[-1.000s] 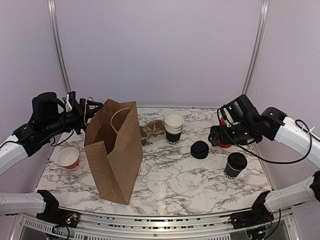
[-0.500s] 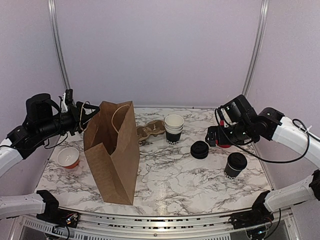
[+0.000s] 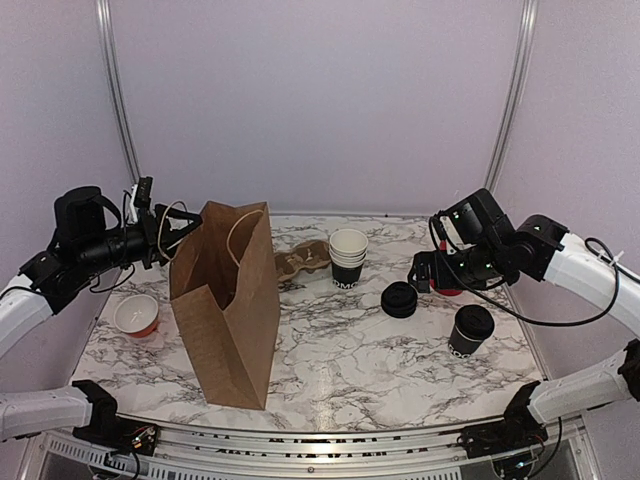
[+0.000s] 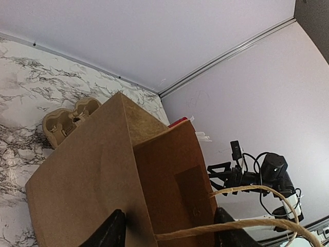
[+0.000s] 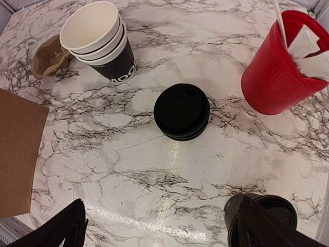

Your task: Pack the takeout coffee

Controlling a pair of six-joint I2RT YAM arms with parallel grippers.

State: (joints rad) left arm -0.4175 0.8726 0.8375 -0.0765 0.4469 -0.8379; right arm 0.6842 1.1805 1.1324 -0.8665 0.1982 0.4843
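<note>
Rightward of centre, one lidded takeout coffee cup (image 3: 470,330) stands upright on the marble surface (image 3: 350,370), near the right edge. Behind it sit a stack of black lids (image 3: 399,299) and a red cup of stirrers (image 5: 280,72). Farther left are a stack of open cups (image 3: 348,256) and a cardboard carrier (image 3: 303,260). Right pincer (image 3: 420,275): wide, empty, hovering near the lids. Left pincer (image 3: 180,225): partly spread, with the twine handle (image 4: 247,224) of the upright brown paper bag (image 3: 228,300) passing between its fingers.
</note>
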